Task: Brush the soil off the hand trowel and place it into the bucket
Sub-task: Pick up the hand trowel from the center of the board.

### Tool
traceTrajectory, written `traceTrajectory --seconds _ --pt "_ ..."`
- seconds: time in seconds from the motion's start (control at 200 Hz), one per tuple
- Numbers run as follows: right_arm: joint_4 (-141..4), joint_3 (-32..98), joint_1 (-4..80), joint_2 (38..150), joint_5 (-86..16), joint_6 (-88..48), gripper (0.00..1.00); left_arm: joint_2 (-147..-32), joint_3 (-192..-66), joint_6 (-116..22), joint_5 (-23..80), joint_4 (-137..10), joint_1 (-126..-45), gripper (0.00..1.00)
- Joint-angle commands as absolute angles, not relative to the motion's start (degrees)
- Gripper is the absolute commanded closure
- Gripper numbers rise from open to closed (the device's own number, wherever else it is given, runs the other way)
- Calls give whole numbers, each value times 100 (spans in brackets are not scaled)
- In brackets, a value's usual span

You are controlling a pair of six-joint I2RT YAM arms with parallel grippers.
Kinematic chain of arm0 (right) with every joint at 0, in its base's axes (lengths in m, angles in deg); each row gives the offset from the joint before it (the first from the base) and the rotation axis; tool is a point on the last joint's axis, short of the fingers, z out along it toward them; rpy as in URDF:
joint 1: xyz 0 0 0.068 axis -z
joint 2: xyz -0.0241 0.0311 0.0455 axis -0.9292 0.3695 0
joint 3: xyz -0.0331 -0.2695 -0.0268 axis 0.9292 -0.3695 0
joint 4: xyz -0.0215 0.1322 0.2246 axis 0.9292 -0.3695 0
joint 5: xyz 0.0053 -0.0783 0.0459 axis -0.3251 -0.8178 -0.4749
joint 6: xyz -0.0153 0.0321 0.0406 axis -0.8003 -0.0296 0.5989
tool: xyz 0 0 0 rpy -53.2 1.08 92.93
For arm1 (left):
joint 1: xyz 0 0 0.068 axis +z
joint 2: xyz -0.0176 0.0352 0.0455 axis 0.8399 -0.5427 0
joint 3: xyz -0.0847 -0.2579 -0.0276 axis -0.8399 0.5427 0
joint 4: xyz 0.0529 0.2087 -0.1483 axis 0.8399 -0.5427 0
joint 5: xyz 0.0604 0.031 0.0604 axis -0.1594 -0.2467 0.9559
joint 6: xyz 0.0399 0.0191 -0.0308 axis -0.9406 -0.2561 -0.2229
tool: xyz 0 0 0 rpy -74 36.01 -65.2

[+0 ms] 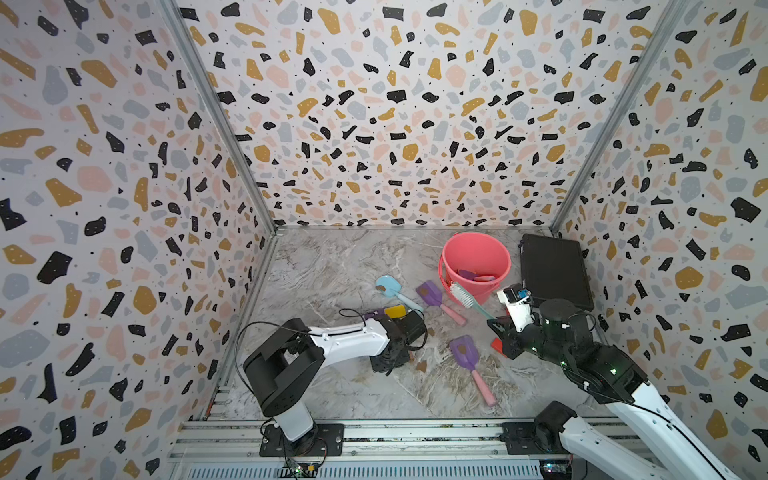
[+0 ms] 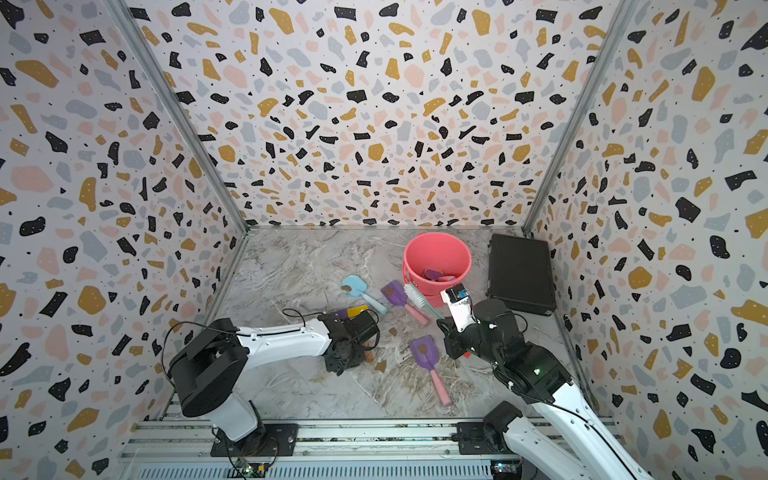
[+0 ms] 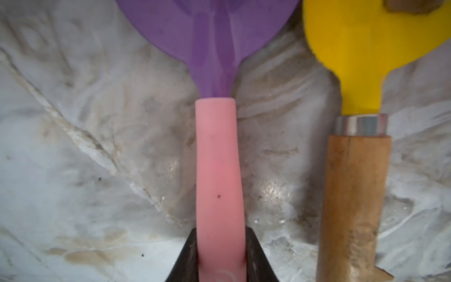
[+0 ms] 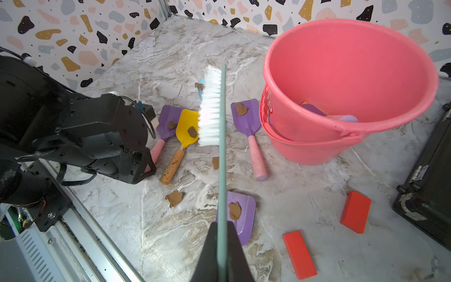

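The left gripper (image 3: pixel 221 230) is clamping the pink handle of the purple trowel (image 3: pixel 216 146), its jaws pressing against both sides. That trowel is lying flat near the middle of the marble table (image 1: pixel 332 266), carrying a soil blob (image 4: pixel 172 125) on its blade, just beside a wooden-handled yellow trowel (image 3: pixel 356 158). The right gripper (image 4: pixel 222 227) is pinching a teal brush (image 4: pixel 222 146) tightly, bristle end pointing toward the coral bucket (image 4: pixel 305 146), which is standing toward the back right corner, apparently holding another trowel.
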State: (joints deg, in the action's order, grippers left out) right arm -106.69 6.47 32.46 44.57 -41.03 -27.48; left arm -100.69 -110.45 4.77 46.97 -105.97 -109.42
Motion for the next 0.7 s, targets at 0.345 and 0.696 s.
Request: traceTrajectory --seconds 0.345,0.696 --pt "-10635 1221 3219 4727 -3675 -4099 100 -8628 -12020 -1284 4143 -12371 -10697 97" --pt "-10622 1374 3211 4940 -3066 -5108 100 -8327 -13177 -2990 3073 -14014 -10697 100"
